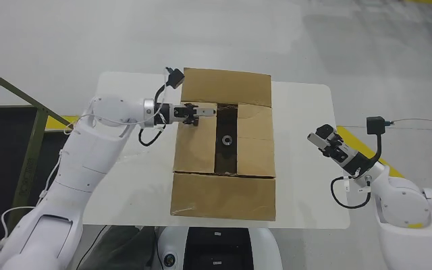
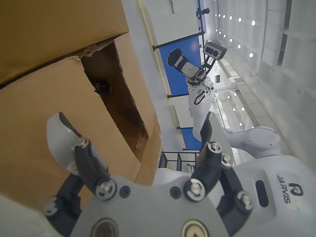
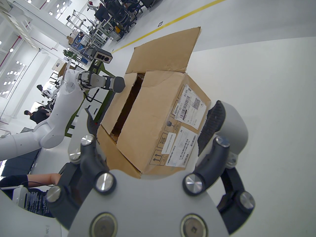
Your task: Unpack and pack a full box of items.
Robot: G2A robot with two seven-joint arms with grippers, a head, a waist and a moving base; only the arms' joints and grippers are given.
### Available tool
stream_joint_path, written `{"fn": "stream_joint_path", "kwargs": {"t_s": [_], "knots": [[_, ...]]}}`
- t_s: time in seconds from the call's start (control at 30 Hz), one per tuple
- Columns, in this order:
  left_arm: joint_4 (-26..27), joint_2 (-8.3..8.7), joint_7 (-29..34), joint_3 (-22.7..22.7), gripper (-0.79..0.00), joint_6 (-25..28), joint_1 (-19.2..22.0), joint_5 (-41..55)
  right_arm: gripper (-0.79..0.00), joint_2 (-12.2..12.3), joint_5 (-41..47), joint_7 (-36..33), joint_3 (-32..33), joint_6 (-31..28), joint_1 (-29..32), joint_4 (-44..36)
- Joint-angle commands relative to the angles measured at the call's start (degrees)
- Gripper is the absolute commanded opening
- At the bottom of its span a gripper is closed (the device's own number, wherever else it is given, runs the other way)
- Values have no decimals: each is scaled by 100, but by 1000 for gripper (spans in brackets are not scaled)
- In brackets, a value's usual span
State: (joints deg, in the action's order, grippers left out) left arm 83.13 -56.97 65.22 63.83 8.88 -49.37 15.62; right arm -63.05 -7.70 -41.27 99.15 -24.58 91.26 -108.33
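cardboard box (image 1: 226, 88) on white table (image 1: 304, 155)

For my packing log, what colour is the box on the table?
Plain brown box, white labels on one side; clearest in right wrist view.

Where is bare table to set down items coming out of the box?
Widest bare patch: table between the box and the right edge, by the right gripper. A second strip lies left of the box, under the left arm. Flaps crowd the near and far edges.
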Motion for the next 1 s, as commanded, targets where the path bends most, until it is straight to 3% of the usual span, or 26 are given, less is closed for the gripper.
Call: {"fn": "stream_joint_path", "kwargs": {"t_s": [0.0,0.33,0.63,0.8,0.97], "knots": [[38,5,-82,14,0,26,-20,-96,0,0,0,0,0,0,0,0],[95,11,-369,44,0,-61,-45,-355,0,0,0,0,0,0,0,0],[-1,66,-566,498,0,126,51,-200,0,0,0,0,0,0,0,0],[-458,88,-787,809,0,83,245,31,0,0,0,0,0,0,0,0],[-1002,51,-1098,759,0,54,574,-114,0,0,0,0,0,0,0,0]]}}
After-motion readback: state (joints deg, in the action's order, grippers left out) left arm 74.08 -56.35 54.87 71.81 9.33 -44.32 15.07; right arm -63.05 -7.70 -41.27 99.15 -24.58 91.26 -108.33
